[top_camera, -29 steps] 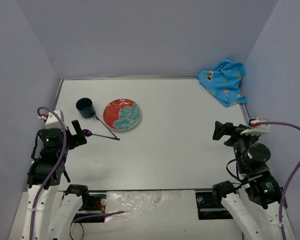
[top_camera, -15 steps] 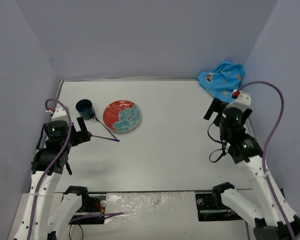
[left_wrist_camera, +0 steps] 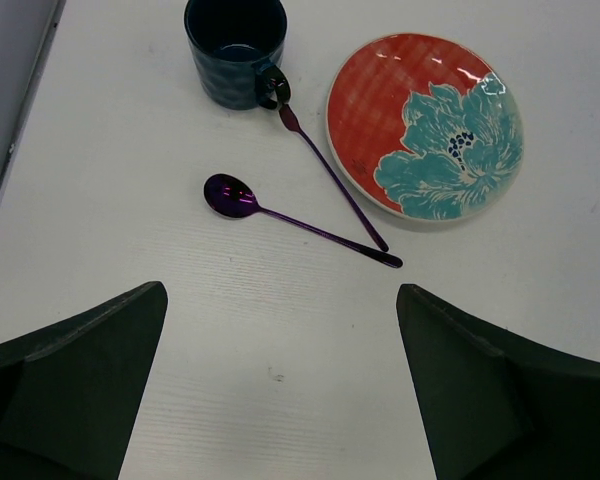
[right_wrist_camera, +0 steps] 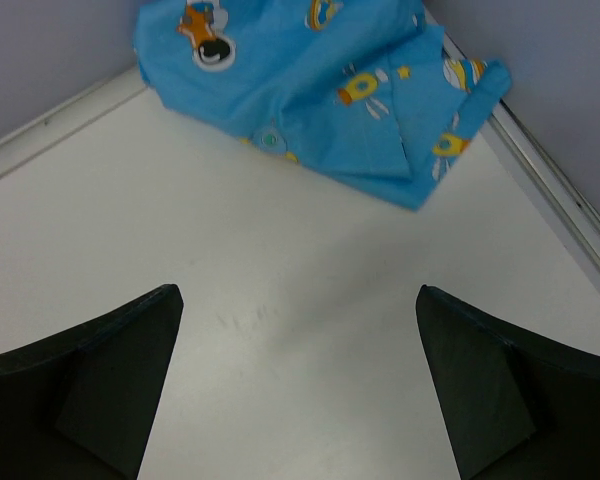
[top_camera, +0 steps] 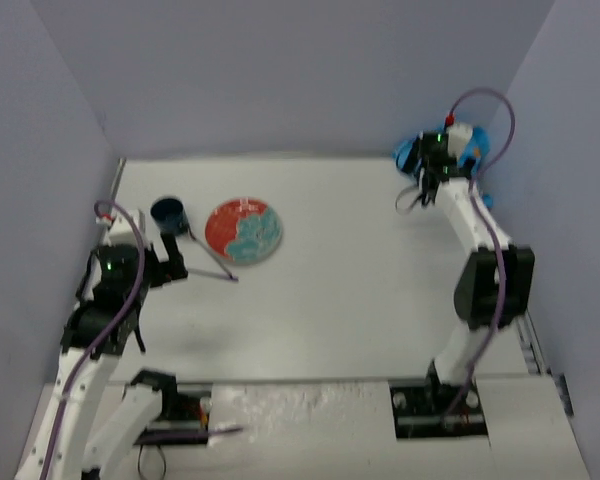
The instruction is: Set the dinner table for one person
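Right wrist view: likely the opening step, with the spread right gripper [right_wrist_camera: 298, 292] above the desk [right_wrist_camera: 280, 420], just short of the crumpled blue mat [right_wrist_camera: 310, 90], which it must next reach and pinch; the left gripper [left_wrist_camera: 280, 290] is likewise spread.

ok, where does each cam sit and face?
Top external: above, behind bases, looking down on the dinner table; left arm, right arm show.
Left wrist: on the wrist, looking down at mug, plate, spoon; open left gripper frames bottom.
Right wrist: likewise, facing the blue cloth; open right gripper at bottom.
Shared: top and left wrist both show plate.

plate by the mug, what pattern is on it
Red-orange check with a large teal flower on the plate, clearest in the left wrist view.
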